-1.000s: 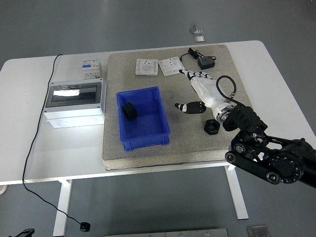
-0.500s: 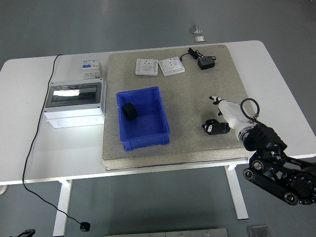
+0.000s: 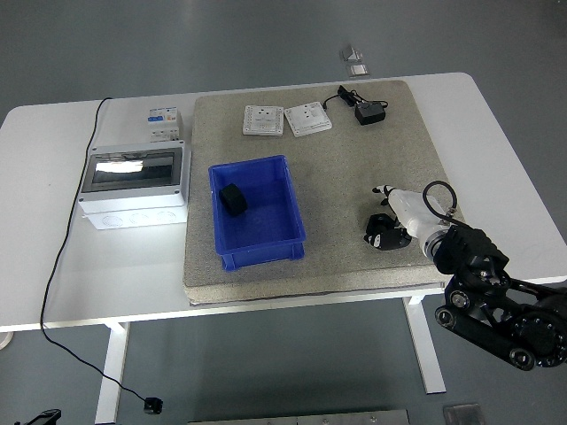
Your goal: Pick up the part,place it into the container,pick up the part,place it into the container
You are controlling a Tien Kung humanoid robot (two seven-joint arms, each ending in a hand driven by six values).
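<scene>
Since one part already sits in the bin, these lines cover the second pick.

Step in hand: the second pick-up, judged from how things lie; one small black block-shaped part (image 3: 233, 198) rests inside the blue rectangular plastic container (image 3: 285, 232), toward its far left area.

Second part: a small black ring-like part (image 3: 382, 233) lies on the grey felt-like mat (image 3: 354, 164), near the mat's right front region and well apart from the container.

Right hand: the white-shelled robot hand (image 3: 396, 220) on the black right arm (image 3: 496, 297) comes in from the lower right and lies right at the part, its dark fingertips (image 3: 376, 237) touching or overlapping it.

Hand state: the fingers look curled around the part, but whether they truly clamp it cannot be told at this size.

Left hand: only a small dark bit shows at the bottom left edge.

Lift status: the part seems to be on the mat, not raised.

Next move calls for: a firm closure on the part, a straight lift clear of the mat, then a carry leftward over the container's near right wall before letting go.

Risk: the part is small beside the hand, so a loose pinch could let it slip during the lift.

Other things: a grey lidded electrical box (image 3: 135, 185) on the white table (image 3: 496, 124), two white switch plates (image 3: 285, 119), and a black power adapter (image 3: 368, 112) at the mat's far edge, all away from the path.
</scene>
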